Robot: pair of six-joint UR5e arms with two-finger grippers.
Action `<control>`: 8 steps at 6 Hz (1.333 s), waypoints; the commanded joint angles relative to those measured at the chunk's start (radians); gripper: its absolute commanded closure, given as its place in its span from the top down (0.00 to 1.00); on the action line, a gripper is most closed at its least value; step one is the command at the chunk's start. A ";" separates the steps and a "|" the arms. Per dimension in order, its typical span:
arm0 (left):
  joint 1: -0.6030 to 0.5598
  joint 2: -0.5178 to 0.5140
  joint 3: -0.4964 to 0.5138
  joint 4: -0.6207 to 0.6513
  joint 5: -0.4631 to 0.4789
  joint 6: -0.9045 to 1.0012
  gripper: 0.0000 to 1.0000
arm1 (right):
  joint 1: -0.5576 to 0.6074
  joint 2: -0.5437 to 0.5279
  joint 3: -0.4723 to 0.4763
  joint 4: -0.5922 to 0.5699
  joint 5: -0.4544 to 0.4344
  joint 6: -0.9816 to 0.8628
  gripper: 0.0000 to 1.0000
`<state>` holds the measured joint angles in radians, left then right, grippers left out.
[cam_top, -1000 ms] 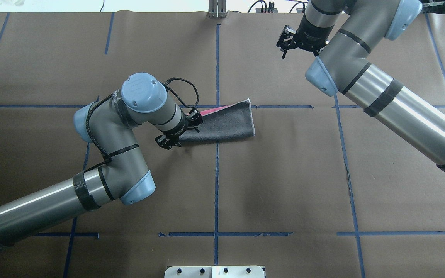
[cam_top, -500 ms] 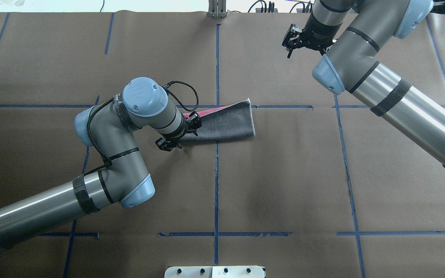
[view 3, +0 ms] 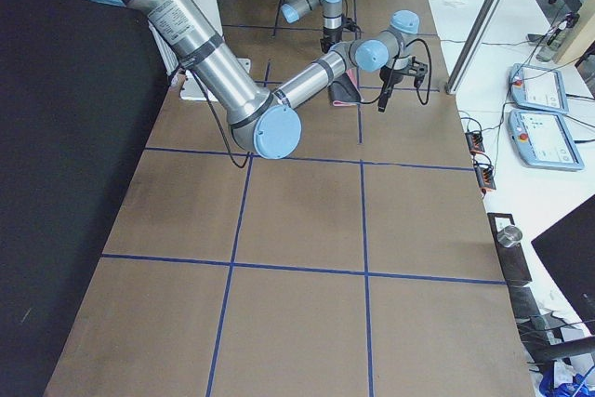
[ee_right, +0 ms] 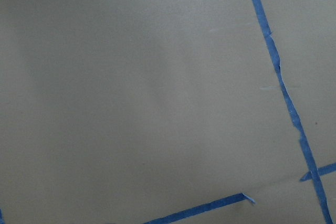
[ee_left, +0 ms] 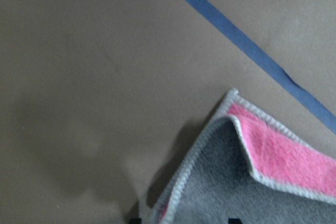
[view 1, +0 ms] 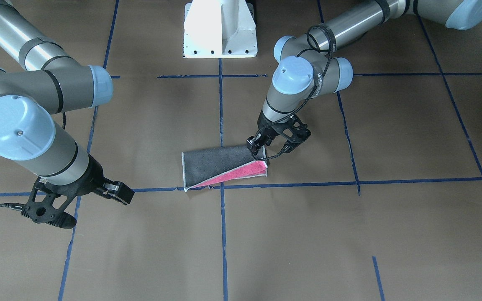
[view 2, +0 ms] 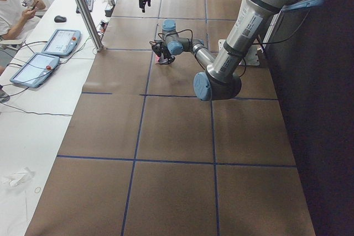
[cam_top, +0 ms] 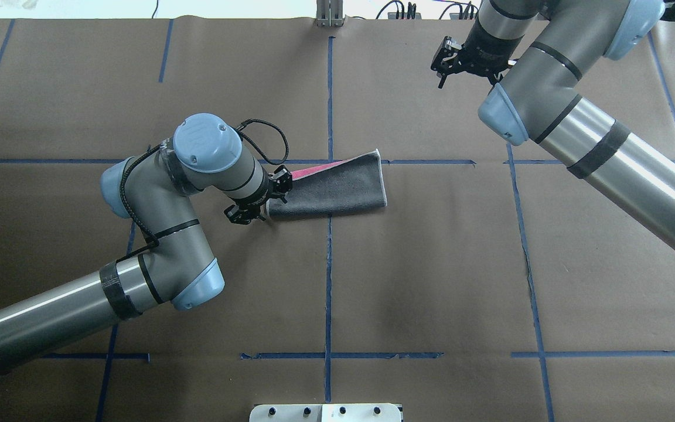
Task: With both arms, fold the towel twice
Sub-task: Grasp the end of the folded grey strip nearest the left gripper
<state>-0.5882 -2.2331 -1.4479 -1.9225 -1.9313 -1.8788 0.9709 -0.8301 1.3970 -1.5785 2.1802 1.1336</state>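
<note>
**Folded towel at the left gripper's open fingers**

The towel (cam_top: 337,187) lies flat near the middle of the table (cam_top: 431,264), folded into a long strip. Its grey face is up, and a pink sliver shows along the far edge. It straddles the blue tape line (cam_top: 329,275) that runs away from the robot.

The left gripper (cam_top: 260,198) sits low at the strip's end on the robot's left. Its fingers are about half open and hold nothing. In the front-facing view one finger overlaps that end of the cloth — whether it touches cannot be told. The left wrist camera shows the towel's corner just ahead of the two fingertips, with the grey layer peeled a little off the pink one and the pale stitched edging clear.

The right gripper (cam_top: 450,61) hangs well apart from the towel, over the far right part of the table. It is spread wide and empty — its wrist camera sees only brown paper and tape.
</note>
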 commanded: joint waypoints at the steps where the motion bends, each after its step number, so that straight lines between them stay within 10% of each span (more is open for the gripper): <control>1: 0.005 0.000 0.000 -0.001 0.000 -0.002 0.51 | 0.000 -0.006 0.002 0.000 0.000 0.000 1.00; 3: 0.014 -0.003 0.000 -0.001 0.000 -0.006 0.51 | 0.000 -0.006 0.002 0.000 -0.002 0.000 1.00; 6: 0.007 -0.003 -0.005 -0.001 -0.009 0.000 0.00 | 0.003 -0.007 0.008 0.000 -0.002 0.000 1.00; 8: -0.042 -0.003 -0.049 0.000 -0.096 0.000 0.00 | 0.006 -0.044 0.045 0.000 -0.002 0.000 1.00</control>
<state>-0.6073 -2.2364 -1.4722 -1.9232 -1.9906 -1.8794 0.9755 -0.8561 1.4250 -1.5785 2.1782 1.1336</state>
